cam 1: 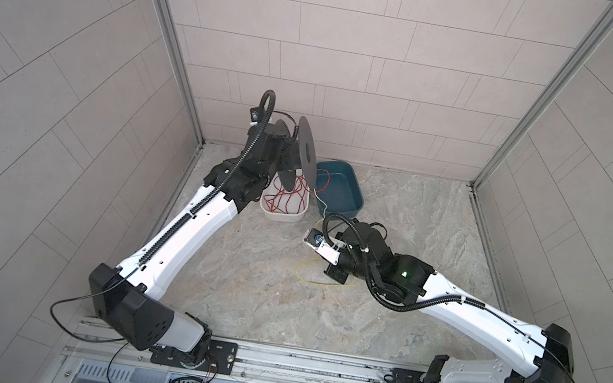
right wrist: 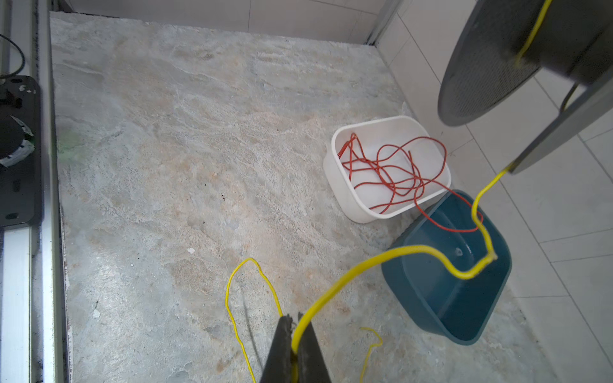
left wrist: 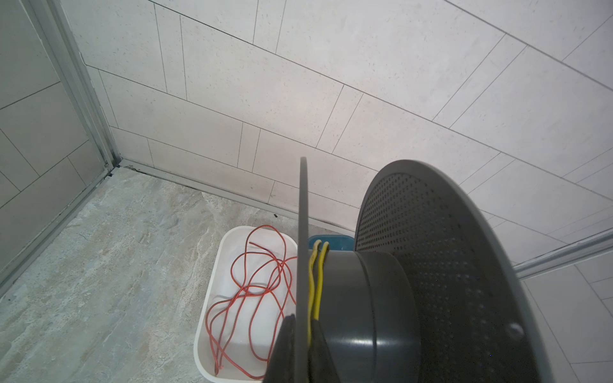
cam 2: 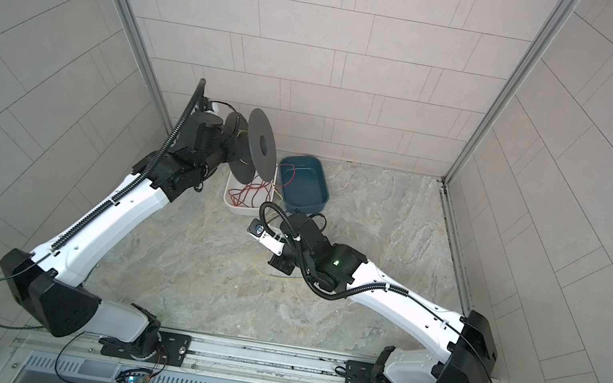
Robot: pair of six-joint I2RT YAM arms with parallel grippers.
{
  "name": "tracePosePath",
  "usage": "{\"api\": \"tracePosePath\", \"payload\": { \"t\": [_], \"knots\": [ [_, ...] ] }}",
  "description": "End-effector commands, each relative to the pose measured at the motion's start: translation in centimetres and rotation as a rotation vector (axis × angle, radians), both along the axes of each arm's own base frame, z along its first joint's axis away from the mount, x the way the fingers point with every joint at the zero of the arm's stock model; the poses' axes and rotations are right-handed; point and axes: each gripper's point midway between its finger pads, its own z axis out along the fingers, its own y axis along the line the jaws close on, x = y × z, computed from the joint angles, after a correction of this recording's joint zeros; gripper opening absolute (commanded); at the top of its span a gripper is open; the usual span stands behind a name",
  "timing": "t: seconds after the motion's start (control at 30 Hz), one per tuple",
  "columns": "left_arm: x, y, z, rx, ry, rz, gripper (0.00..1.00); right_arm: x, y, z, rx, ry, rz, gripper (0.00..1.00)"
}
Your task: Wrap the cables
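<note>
The dark grey plastic spool point(left wrist: 361, 298) is held off the stone-patterned bench point(right wrist: 166, 165), its flange clamped in the narrow left gripper point(left wrist: 301, 328). The thin yellow cable point(right wrist: 414, 247), seen in two turns on the spool's hub, is pinched below the spool by the closed right gripper point(right wrist: 294, 336).

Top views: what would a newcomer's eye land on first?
The dark grey spool, held off the table at the back left by the left gripper clamped on one flange. From it a yellow cable sags past the blue tub to the shut right gripper low over mid-table. Beneath the spool, a red wire lies tangled in a white tub.
</note>
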Motion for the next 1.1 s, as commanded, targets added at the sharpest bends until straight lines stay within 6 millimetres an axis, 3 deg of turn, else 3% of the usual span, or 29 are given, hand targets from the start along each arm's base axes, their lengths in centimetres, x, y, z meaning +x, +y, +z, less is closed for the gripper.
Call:
{"api": "tracePosePath", "payload": {
  "t": [0.0, 0.3, 0.8, 1.07],
  "knots": [
    [0.5, 0.2, 3.5, 0.001, -0.114, 0.037, 0.0, -1.6, 0.3, 3.4, 0.021, -0.067, 0.103, 0.0],
    [0.7, -1.4, 2.0, 0.082, -0.078, 0.019, 0.0, -1.7, 0.6, 8.3, 0.126, -0.125, 0.1, 0.0],
    [0.2, -2.9, -0.8, 0.24, 0.037, -0.12, 0.0, 0.5, -2.7, 14.5, 0.206, -0.249, -0.032, 0.0],
    [-0.4, -5.3, -1.3, 0.27, 0.048, -0.221, 0.0, 1.3, -1.9, 18.3, 0.341, -0.247, -0.028, 0.0]
  ]
}}
